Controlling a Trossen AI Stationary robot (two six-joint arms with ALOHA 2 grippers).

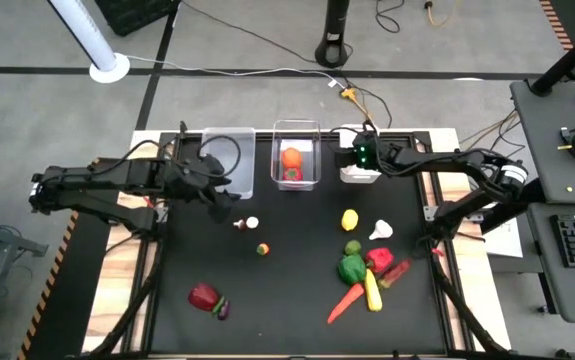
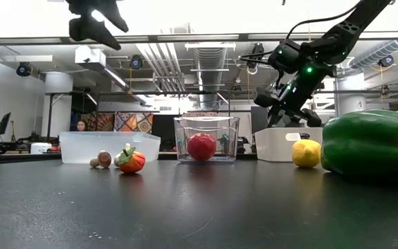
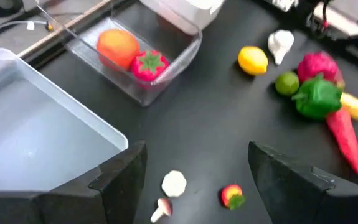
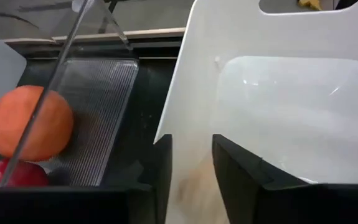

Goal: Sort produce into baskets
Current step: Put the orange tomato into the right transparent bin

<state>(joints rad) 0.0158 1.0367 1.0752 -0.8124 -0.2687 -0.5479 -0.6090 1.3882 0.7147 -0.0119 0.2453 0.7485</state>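
Three baskets stand in a row at the table's far side: a translucent one (image 1: 242,150), a clear one (image 1: 277,150) holding an orange (image 1: 291,157) and a red tomato (image 3: 149,64), and a white one (image 1: 362,178). My right gripper (image 4: 192,174) hangs over the white basket (image 4: 278,112), its fingers a narrow gap apart with a tan object between them. My left gripper (image 3: 197,174) is partly open above the table, just in front of the translucent basket (image 3: 35,124). Below it lie a white garlic (image 3: 174,183), a mushroom (image 3: 160,211) and a small red and green piece (image 3: 231,196).
More produce lies at the table's right: a lemon (image 1: 350,218), a second white garlic (image 1: 381,230), a lime (image 1: 353,246), a green pepper (image 1: 351,268), a carrot (image 1: 345,303) and corn (image 1: 372,290). A red piece (image 1: 203,295) and a purple one (image 1: 222,308) lie near left.
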